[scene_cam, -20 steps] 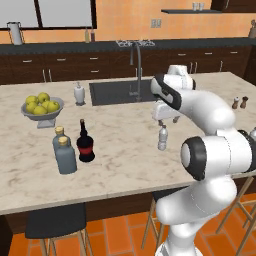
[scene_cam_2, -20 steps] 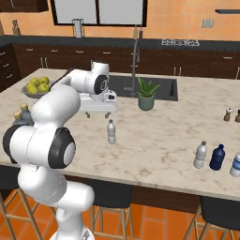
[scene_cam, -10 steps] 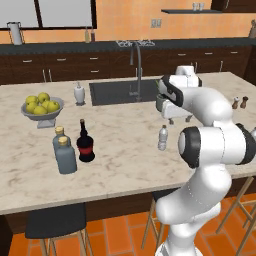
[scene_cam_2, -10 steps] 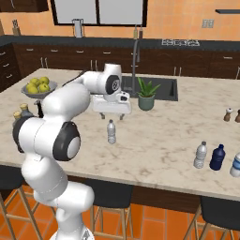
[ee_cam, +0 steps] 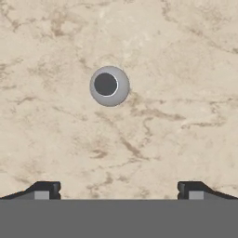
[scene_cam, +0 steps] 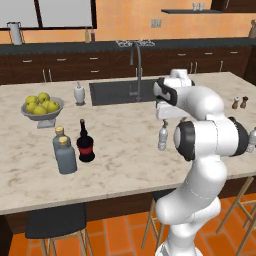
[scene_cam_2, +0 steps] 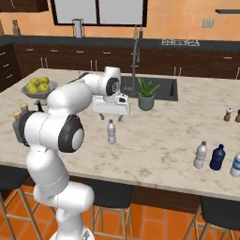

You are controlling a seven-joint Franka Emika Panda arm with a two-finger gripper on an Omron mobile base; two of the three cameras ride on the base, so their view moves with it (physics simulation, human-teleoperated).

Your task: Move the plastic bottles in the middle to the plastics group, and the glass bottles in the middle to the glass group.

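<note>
The white arm's two-finger gripper [scene_cam_2: 111,117] hung above the beige marble counter [scene_cam_2: 159,136], pointing straight down, its dark fingertips [ee_cam: 46,189] spread wide with nothing between them. A small pale translucent plastic bottle with a grey cap [scene_cam_2: 111,131] stood upright on the counter just below and slightly ahead of the gripper, not touched by it; from the hand camera it appeared from above as a grey round cap [ee_cam: 109,86], beyond the fingertips and left of centre. In the left base camera the same bottle [scene_cam: 162,139] stood close beside the arm's forearm.

The dark, near-black glass bottle with a slim neck and red label band [scene_cam: 85,143] stood upright toward the counter's left end, just beside the two squat grey-blue bottles with tan cork stoppers [scene_cam: 63,151].

At the counter's right end stood another pale translucent bottle [scene_cam_2: 200,155], next to a dark blue bottle [scene_cam_2: 217,157]. A potted green plant [scene_cam_2: 146,94] stood by the sink [scene_cam: 116,92], and a grey bowl of yellow-green fruit [scene_cam: 42,106] sat near the left end.
</note>
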